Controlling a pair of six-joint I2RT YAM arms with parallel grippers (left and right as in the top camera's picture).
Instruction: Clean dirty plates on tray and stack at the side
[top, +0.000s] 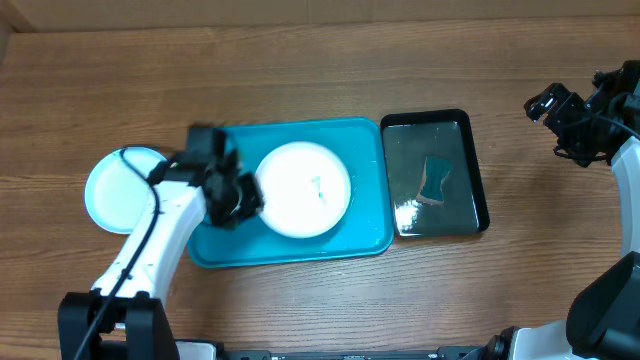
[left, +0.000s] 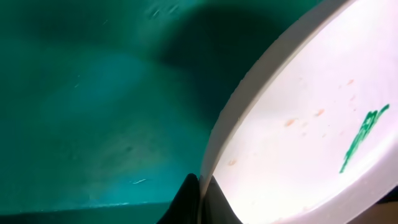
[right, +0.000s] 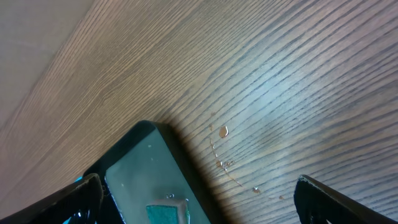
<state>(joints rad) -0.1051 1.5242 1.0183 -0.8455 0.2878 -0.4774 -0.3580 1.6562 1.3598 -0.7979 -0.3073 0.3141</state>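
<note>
My left gripper (top: 240, 200) is at the left rim of the white plate (top: 300, 190), which is held up above the tray (top: 300, 250). In my left wrist view I see 2 fingers, one on each side of the rim, so I can tell I am pinching the plate, not just touching it. My right gripper (right: 199, 180) hangs wide over the table, far off to the right, with nothing in it. The sponge (top: 436, 180) sits in the black tray (top: 405, 150).

What could go wrong? The plate has a green smear (left: 364, 137) on it, so it is not clean. As I hold it up by 1 thin edge, it may tip and slide out, because plastic is slick. And if I set it on the blue plate (top: 115, 190) now, the dirt goes into the stack. There are drops (right: 224, 132) on the table too, and wet fingers slip more.
</note>
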